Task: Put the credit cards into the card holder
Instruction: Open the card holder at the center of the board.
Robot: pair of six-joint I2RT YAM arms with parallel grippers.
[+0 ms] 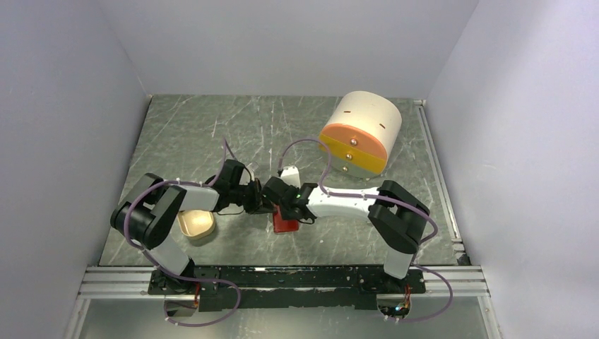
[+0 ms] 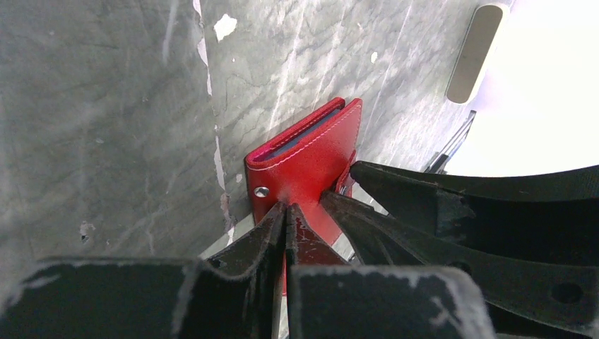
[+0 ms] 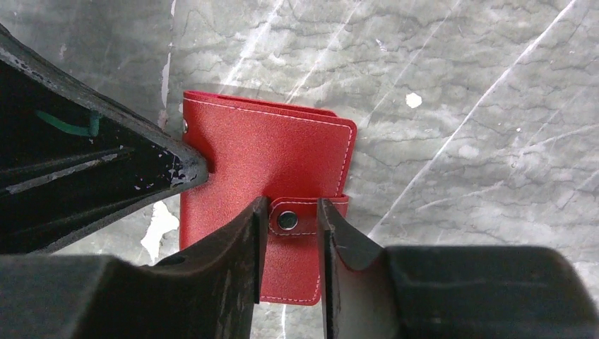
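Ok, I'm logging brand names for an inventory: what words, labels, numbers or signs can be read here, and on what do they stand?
No text can be read in any view.
card holder: plain red face with stitching and a metal snap, no lettering shown.
cream-and-orange cylinder: only a few small dark marks and studs, too small to read as text.
beige tray: no markings visible.

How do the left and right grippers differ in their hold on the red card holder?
The left gripper has its fingers almost together, pressing on the card holder at its edge by the stud; the right gripper has its fingers apart, straddling the snap tab, grip unclear. The left gripper comes at a side edge, the right gripper at the tab end. Both are at the same folded card holder.
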